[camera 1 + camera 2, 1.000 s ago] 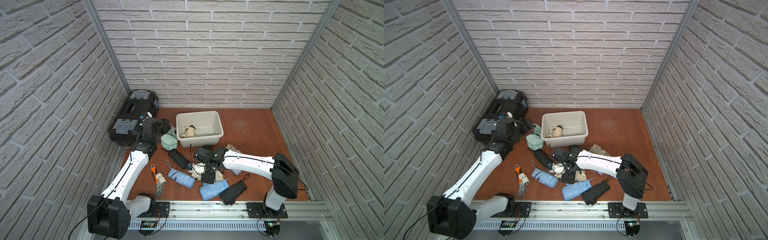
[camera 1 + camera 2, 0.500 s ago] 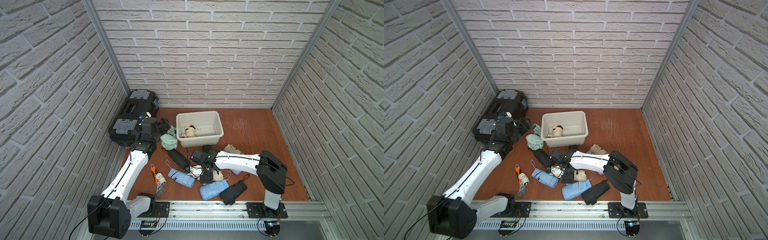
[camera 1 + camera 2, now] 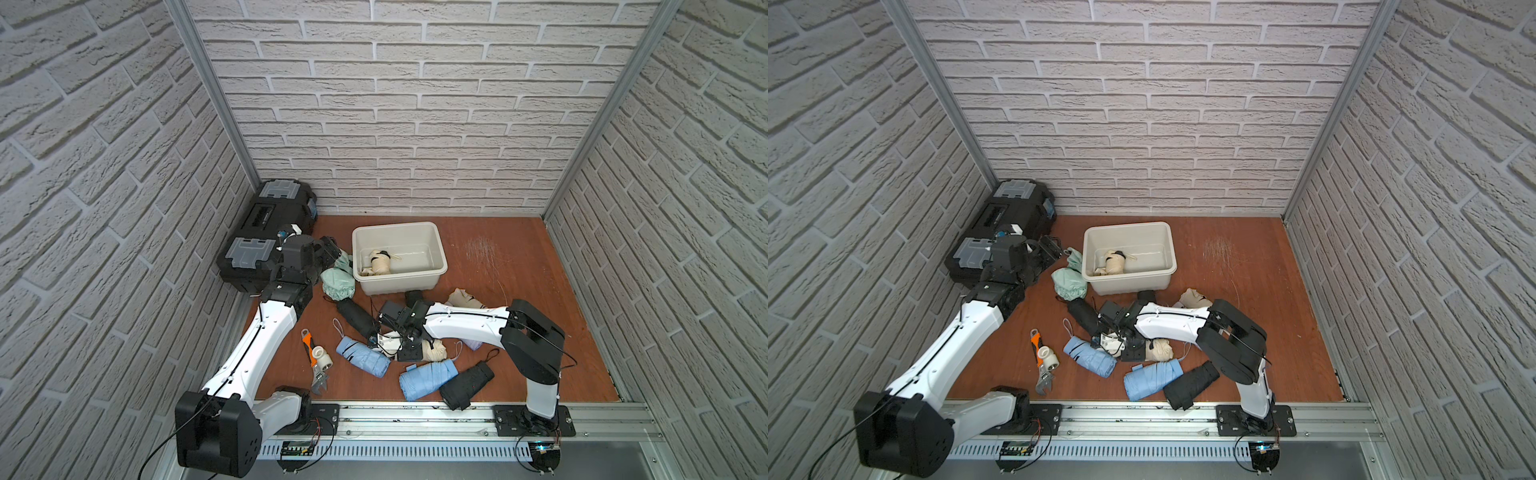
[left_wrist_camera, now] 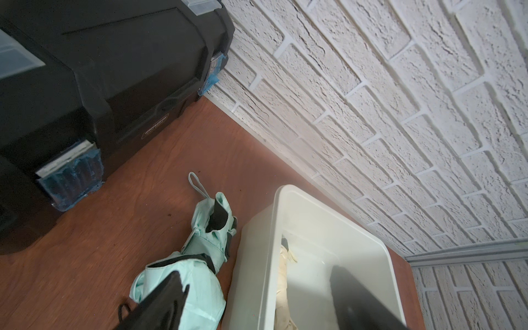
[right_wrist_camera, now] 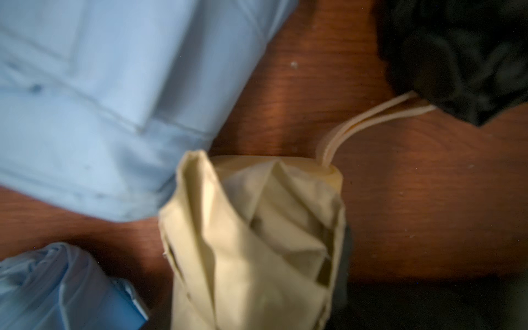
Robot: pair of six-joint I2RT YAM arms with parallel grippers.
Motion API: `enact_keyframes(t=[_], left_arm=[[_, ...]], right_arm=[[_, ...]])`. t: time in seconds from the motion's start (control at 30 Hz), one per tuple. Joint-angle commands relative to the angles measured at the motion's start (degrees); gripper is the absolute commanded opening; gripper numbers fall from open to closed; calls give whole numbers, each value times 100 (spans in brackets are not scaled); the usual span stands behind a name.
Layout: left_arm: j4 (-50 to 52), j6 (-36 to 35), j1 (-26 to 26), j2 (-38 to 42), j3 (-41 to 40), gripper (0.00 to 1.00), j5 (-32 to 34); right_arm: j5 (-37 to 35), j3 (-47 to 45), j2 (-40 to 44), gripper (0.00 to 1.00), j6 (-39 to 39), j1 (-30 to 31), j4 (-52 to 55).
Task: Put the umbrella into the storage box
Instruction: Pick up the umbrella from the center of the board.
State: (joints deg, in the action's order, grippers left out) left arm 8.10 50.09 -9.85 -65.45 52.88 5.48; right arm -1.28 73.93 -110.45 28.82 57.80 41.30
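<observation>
Right wrist view, item: cream umbrella [image 5: 251, 243], folded, lying on the tabletop [image 3: 498, 266] in the pile, apart from the storage box [image 3: 399, 284] on its near side.

Handling (judged): light. Loose pleated cloth over a stiff core, soft and likely to slide or bunch under pressure. Wrist cord [image 5: 371, 114] trails off, its far end hidden by a dark bundle [image 5: 457, 51]; may snag.

Best hold: across the thick middle of the roll, not cloth edges or cord.

Right gripper [image 3: 409, 348]: down at the umbrella. Fingers barely in frame; whether they pinch it cannot be told.

Left gripper [image 4: 255, 271]: fingers spread, empty, hovering by the box wall above a mint umbrella [image 4: 200, 280].

Surface: reddish wood grain, flat, scuffed.

Room: crowded around the item. Light blue umbrella [image 3: 362, 361] and second blue umbrella [image 3: 428, 373] lie close by. Box holds one cream bundle [image 3: 380, 264], space left. Black toolbox [image 3: 266, 232] in the corner; brick-pattern walls on three sides.
</observation>
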Motion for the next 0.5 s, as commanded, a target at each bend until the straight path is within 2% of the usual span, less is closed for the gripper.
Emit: enact_keyframes(t=[0.0, 0.07, 0.47], left_arm=[[-229, -136, 44, -3, 115, 84, -29], [-211, -221, 62, 14, 142, 84, -5], [-370, -639, 88, 143, 221, 84, 37]], right_arm=[[279, -97, 17, 40, 19, -21, -109], [329, -186, 138, 37, -31, -47, -175], [759, -743, 1426, 35, -685, -299, -525]])
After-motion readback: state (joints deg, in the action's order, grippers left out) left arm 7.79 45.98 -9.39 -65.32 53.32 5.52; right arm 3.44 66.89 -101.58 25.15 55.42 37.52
